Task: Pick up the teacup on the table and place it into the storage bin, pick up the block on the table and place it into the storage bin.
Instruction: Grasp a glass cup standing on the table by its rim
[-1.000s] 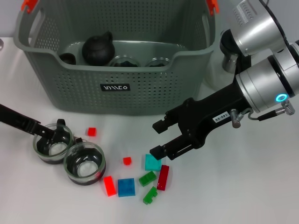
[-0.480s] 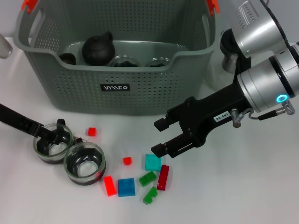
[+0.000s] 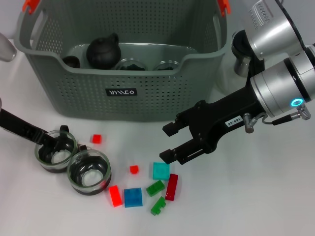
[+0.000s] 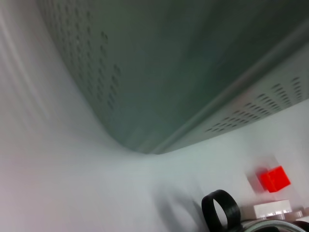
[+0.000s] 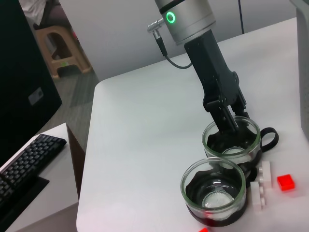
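Large grey perforated plastic storage bin (image 3: 123,64) stands at the far side of the white table (image 3: 256,196), a dark teapot and glassware inside; right gripper (image 3: 169,143) hovers near the bin's front, jaws released, just above the teal square block (image 3: 160,170) among scattered red, blue and green bricks; left gripper (image 5: 228,116) reaches into the farther-left glass teacup (image 3: 55,150), jaws starting to close on its rim; second glass teacup (image 3: 89,171) touching beside it.

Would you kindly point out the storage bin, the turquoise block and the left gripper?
storage bin (image 3: 162,101): head view, front wall.
turquoise block (image 3: 160,170): head view, top face.
left gripper (image 5: 227,116): right wrist view, fingers at the teacup rim.
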Robot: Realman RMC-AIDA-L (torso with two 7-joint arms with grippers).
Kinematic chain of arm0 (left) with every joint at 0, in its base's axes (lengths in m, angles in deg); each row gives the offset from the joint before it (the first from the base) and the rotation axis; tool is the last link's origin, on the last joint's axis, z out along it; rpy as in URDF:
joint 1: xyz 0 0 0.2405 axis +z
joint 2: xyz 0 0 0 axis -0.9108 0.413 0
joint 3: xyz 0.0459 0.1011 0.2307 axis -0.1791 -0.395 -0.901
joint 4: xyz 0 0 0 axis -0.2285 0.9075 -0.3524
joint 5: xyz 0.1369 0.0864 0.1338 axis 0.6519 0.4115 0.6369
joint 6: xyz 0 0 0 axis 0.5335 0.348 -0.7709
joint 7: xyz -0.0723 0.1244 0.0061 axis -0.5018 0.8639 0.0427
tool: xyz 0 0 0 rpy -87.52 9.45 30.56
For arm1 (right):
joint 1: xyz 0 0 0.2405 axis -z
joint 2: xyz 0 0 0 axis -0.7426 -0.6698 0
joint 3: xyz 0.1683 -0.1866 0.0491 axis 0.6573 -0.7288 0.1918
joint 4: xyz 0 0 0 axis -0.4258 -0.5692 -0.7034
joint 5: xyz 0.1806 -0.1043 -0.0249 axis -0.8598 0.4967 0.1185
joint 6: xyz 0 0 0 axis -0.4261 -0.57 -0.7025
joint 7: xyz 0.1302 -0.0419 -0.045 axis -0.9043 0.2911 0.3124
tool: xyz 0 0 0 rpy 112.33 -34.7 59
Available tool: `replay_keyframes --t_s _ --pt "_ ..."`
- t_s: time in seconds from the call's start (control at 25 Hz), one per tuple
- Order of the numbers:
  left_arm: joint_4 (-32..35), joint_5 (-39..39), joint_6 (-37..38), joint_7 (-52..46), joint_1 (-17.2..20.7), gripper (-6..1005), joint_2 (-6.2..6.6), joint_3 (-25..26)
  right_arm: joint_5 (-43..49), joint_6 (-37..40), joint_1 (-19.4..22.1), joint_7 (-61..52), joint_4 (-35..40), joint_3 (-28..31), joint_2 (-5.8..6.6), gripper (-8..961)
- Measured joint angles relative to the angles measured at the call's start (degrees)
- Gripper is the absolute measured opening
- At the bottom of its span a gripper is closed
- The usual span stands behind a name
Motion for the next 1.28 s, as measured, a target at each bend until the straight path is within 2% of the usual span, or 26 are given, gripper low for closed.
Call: replay_keyframes --t_s 0.4,0.64,0.96,1.28 --pt "1.40 0.10 -1.28 -0.12 -0.20 446 0.09 -0.04 -0.01 -0.09 0.26 0.48 0.00 0.21 0.00 766" --pt "2.63 0.13 -1.86 -0.02 -0.40 361 0.25 -0.72 -0.02 -0.11 0.26 0.82 -0.01 0.34 0.00 766" --pt "3.78 0.96 -2.69 -0.33 -0.81 333 0.47 -0.81 -0.24 -0.10 0.29 1.20 -0.03 0.80 0.00 767" --pt "3.79 1.67 -2.47 -0.89 -1.03 189 0.45 -0.81 -0.36 0.15 0.35 1.31 0.23 1.55 0.00 767"
